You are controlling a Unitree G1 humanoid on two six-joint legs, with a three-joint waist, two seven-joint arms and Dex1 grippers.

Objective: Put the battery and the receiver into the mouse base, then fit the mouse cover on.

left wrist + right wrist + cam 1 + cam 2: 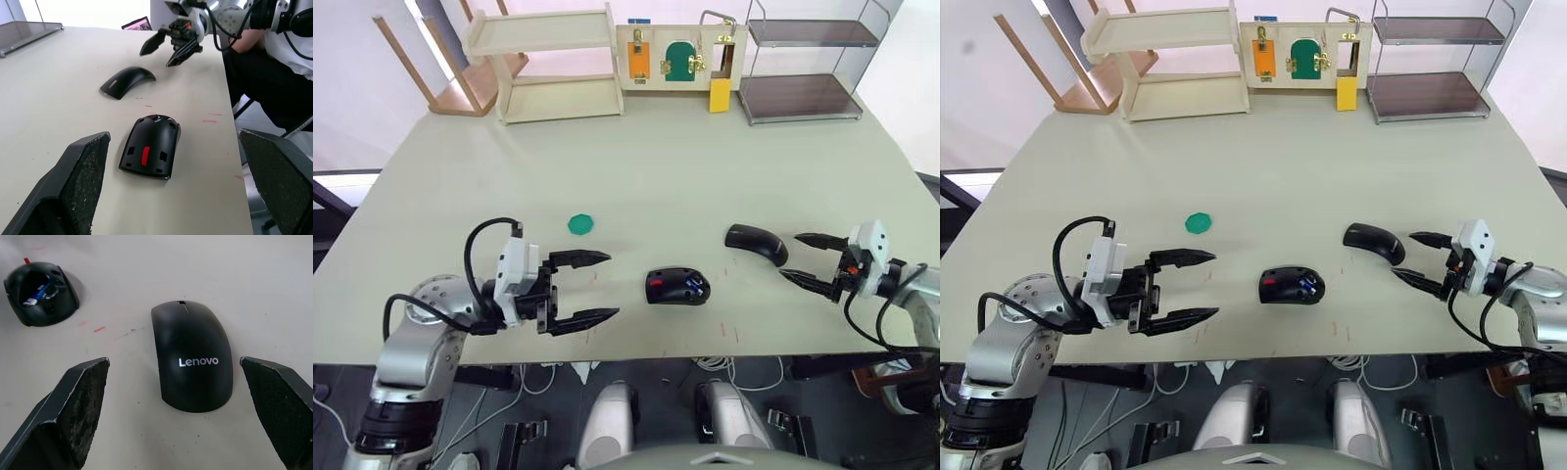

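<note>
The black mouse base (pixel 677 286) lies near the table's front edge, midway between my arms. A red part shows on top of its closed end, and the blue battery (pixel 41 293) lies in its hollow. The receiver is too small to make out. The glossy black mouse cover (pixel 756 241) rests on the table to the right of the base, with white lettering on its top (pixel 194 361). My right gripper (pixel 810 259) is open just right of the cover, fingers pointing at it. My left gripper (pixel 591 288) is open left of the base, empty.
A green disc (pixel 580 224) lies on the table behind my left gripper. At the far edge stand a wooden shelf (pixel 553 64), a latch board (pixel 680 57) and a wire rack (pixel 803 59). A person's dark trousers show beyond the table's right side.
</note>
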